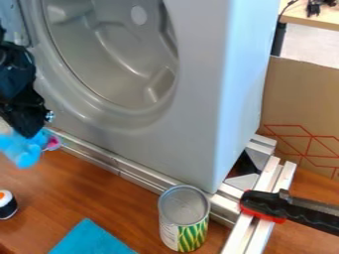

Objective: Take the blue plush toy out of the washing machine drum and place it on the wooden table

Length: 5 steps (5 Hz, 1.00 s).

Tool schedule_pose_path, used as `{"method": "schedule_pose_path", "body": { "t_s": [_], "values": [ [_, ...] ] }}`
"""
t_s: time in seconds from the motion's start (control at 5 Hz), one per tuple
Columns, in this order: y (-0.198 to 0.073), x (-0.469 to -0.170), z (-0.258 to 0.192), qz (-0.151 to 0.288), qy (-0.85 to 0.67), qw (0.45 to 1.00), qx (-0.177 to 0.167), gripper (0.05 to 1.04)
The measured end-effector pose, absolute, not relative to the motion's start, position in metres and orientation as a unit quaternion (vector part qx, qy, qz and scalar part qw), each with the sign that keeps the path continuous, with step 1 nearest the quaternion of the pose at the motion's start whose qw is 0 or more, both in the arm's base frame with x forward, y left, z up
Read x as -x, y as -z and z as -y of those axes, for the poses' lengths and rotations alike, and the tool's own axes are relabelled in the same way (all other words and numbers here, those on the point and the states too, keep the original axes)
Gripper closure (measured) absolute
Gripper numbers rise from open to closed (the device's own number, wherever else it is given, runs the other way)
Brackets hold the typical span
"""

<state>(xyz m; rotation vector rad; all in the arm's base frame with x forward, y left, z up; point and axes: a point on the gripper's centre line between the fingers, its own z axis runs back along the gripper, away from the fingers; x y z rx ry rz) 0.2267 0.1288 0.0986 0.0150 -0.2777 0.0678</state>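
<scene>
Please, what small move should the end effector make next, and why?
Probably a small move away from the grey machine and down toward the open wooden table: the blue plush toy is right at the lower tip of the end effector, close to the aluminium rail, so this could clear the rail and set the toy down.

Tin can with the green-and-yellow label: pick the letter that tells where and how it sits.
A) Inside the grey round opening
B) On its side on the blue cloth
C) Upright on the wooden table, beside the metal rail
C: the tin can has its round grey end facing up and stands on the wooden table, next to the metal rail.
</scene>
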Motion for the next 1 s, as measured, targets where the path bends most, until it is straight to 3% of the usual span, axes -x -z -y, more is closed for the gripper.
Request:
{"method": "schedule_pose_path", "body": {
  "t_s": [0.2, 0.6, 0.8, 1.0],
  "values": [
    [-0.102, -0.231, -0.159, 0.156, -0.074, 0.985, -0.023, 0.945],
    [-0.079, -0.223, -0.176, 0.106, -0.09, 0.989, -0.052, 0.945],
    [-0.061, -0.225, -0.181, 0.105, -0.089, 0.99, -0.035, 0.945],
    [-0.051, -0.234, -0.18, 0.136, -0.073, 0.988, -0.007, 0.945]
  ]
}}
